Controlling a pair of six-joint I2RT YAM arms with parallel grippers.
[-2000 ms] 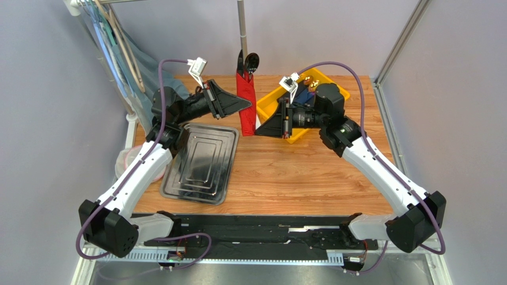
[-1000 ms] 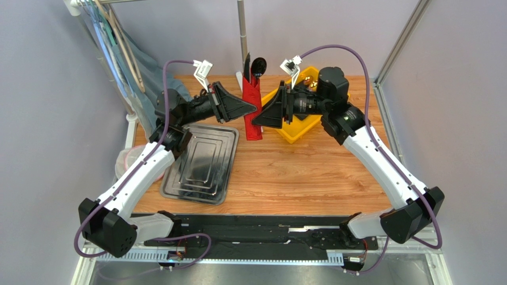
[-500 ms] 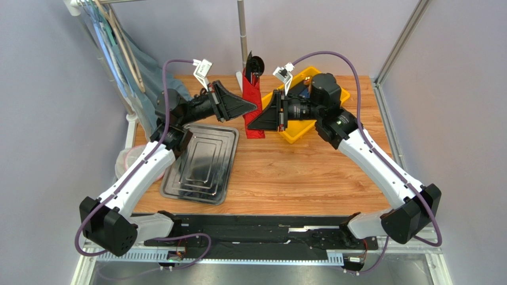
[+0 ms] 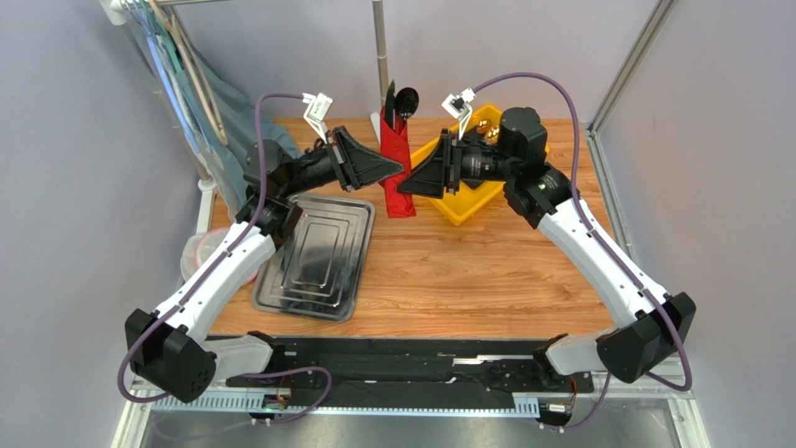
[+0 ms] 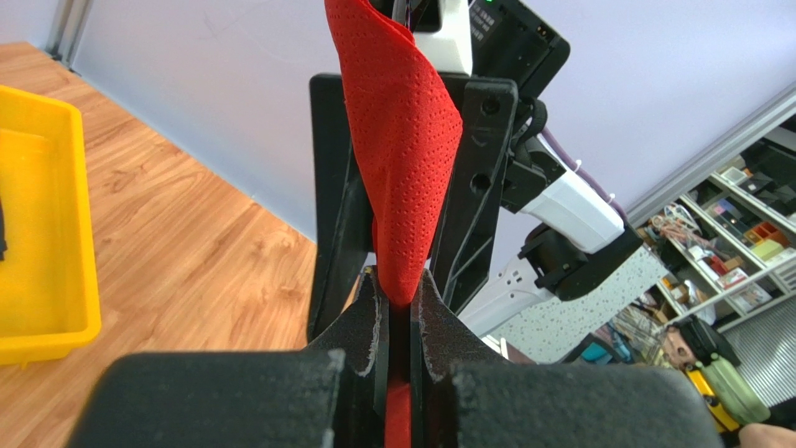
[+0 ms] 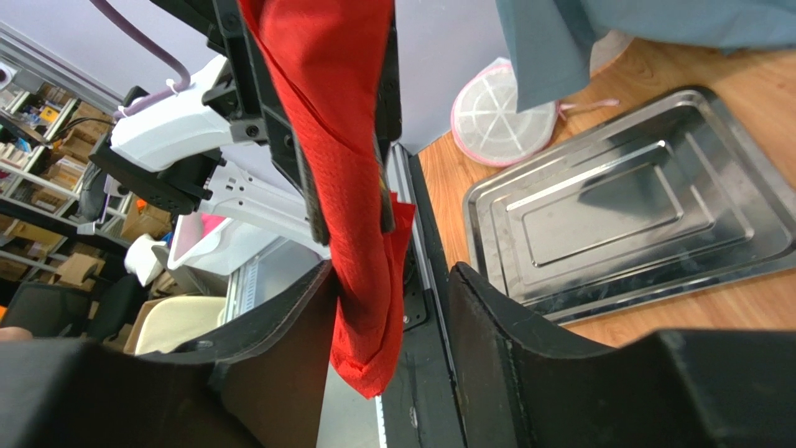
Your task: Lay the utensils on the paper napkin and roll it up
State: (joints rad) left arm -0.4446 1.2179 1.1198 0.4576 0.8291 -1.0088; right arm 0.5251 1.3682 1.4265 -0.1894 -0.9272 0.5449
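Once rolled, paper napkin (image 4: 400, 182): wrapped the utensils (image 4: 402, 101); setting down seemed left.
Left fingers (image 5: 360, 317): clamped on napkin.
Right fingers (image 6: 514, 336): parted around napkin.

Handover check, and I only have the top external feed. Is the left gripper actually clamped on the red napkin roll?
Observer: Yes. The left wrist view shows the left gripper shut on the paper napkin, with the roll squeezed flat between its pads.
Operator: Right side closed too?
Observer: No. In the right wrist view the right gripper is open. The roll hangs between its fingers, and there is a clear gap on one side.
Operator: Roll tight?
Observer: Not fully, it seems. A loose corner sticks out beside the roll.
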